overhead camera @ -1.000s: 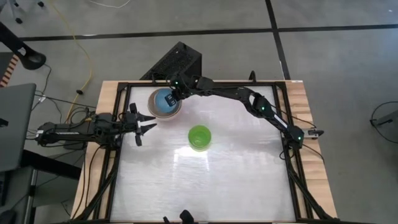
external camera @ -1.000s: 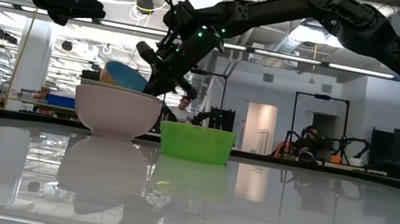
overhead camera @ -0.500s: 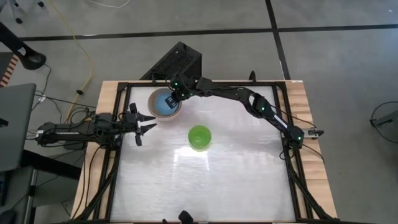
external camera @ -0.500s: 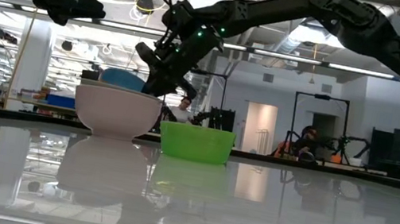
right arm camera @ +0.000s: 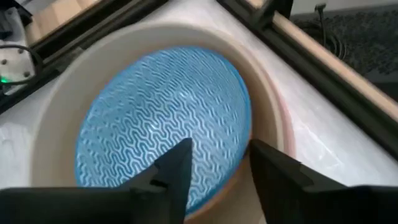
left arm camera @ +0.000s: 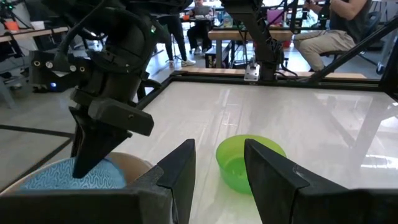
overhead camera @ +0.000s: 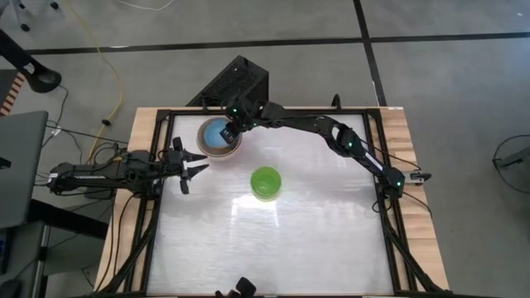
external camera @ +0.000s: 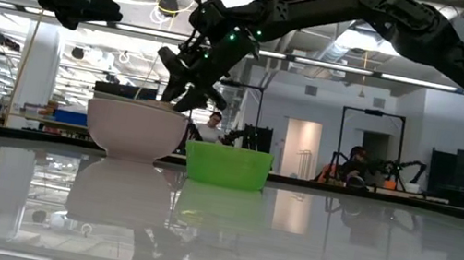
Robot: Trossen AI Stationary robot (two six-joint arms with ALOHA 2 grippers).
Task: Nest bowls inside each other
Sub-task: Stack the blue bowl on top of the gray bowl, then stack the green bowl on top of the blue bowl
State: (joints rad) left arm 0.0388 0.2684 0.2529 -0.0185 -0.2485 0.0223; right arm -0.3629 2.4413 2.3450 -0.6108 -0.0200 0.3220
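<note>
A small light blue bowl (right arm camera: 158, 118) lies tilted inside a stack of larger bowls (overhead camera: 219, 136) at the table's far left. Cream, beige and pink rims (right arm camera: 273, 118) show around it. In the low view only the stack's outer wall (external camera: 134, 129) shows. My right gripper (right arm camera: 217, 168) hangs open just over the stack's right rim (external camera: 177, 93), one finger over the blue bowl and one over the beige rim, touching neither. The green bowl (overhead camera: 266, 183) stands alone on its base mid-table. My left gripper (overhead camera: 197, 164) waits open at the left edge, pointing level toward the green bowl (left arm camera: 249, 162).
Black frame rails (overhead camera: 377, 157) border the table. A black box (overhead camera: 238, 81) sits just beyond the far edge behind the stack. The glossy table top (overhead camera: 273, 248) stretches bare toward the near edge. People sit in the room beyond the table (left arm camera: 339, 25).
My right gripper has opened and let go of the blue bowl. The bowl stood tilted with its rim above the stack. It has dropped, still tilted, into the stack and no longer shows in the low view. The gripper has stayed over the stack's rim.
</note>
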